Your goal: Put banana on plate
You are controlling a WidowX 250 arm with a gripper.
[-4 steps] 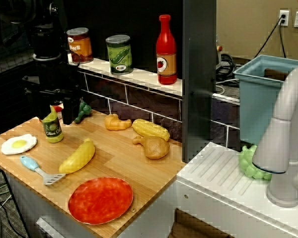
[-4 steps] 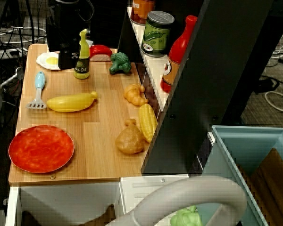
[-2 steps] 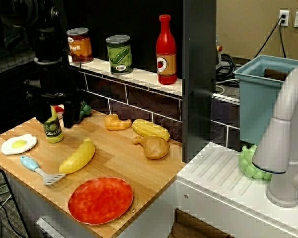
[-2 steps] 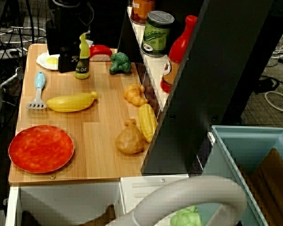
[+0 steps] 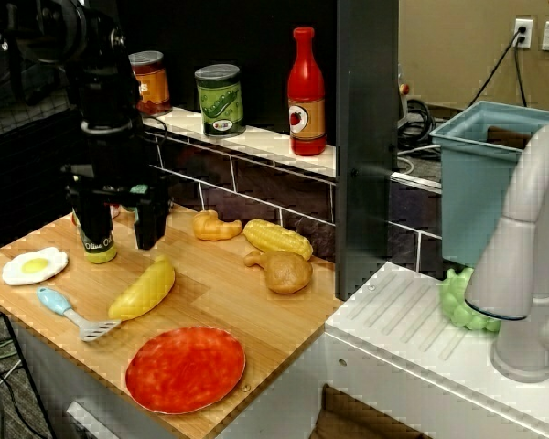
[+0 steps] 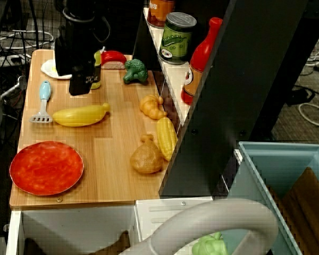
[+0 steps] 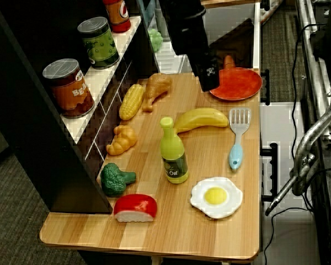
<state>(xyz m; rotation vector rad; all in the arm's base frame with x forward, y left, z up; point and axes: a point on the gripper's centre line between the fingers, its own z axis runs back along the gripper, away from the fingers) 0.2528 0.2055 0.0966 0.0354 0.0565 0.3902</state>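
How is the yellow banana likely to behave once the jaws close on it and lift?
The banana looks like smooth, glossy moulded plastic, so probably stiff and light but somewhat slippery. Its curved, tapered shape, lying flat on the wooden board, may let it pivot or swing if gripped off-centre.

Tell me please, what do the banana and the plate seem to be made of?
The banana looks like smooth, slightly glossy yellow plastic: uniform colour, soft highlights. The plate is probably also plastic, red-orange with a mottled finish and thin rim; the exact material is uncertain.

front, overhead, rear views, shared counter point(image 5: 238, 293)
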